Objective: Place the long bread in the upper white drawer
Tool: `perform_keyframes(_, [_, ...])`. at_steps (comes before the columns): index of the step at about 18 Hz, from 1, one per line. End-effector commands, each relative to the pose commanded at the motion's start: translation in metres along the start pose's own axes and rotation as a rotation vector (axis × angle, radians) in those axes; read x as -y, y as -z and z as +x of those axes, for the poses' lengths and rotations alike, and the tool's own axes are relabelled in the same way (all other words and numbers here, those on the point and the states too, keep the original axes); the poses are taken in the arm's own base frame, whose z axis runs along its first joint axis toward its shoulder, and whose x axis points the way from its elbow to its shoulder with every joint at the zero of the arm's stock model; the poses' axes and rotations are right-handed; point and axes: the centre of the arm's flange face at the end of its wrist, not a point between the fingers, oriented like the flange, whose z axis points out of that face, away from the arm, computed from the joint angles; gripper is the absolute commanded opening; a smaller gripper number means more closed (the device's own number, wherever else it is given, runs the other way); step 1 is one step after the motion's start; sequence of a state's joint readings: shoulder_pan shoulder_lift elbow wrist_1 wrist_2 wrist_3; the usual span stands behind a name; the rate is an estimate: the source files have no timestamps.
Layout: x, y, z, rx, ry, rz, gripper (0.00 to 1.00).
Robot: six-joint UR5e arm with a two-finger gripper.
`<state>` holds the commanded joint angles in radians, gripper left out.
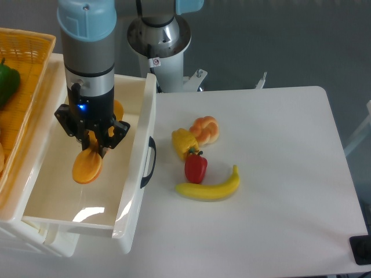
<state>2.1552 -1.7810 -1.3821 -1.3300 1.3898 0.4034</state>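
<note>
Camera view, step in hand: placing. My tool [91,141] over interior of upper white drawer [134,191], at bench's left edge. Tool clamped on long bread [87,166]; loaf hangs end-down from fingers, lower end apparently above drawer floor, contact not confirmed. Next move, my judgement: lower slightly, spread fingers, release, retract straight up clear of drawer wall.

The large white plastic drawer [134,174] looks glossy, with a bright sheen on its floor, and the long orange-yellow loaf [87,167] is smooth and slightly shiny. The orange-yellow basket [26,55] has a rough woven weave, while the white table [278,174] looks smooth and matt.
</note>
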Motion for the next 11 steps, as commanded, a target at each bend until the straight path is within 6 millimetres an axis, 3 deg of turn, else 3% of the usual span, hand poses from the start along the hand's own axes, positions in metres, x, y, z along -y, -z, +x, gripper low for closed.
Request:
perform_keyframes(2, [-0.0014, -0.0013, 0.0002, -0.004, 0.002, -0.013, 0.92])
perform_keyframes(4, [-0.0025, -0.0001, 0.0010, -0.007, 0.003, -0.017, 0.99])
perform_keyframes(11, [-0.0043, 0.0064, 0.0003, -0.005, 0.007, -0.010, 1.00])
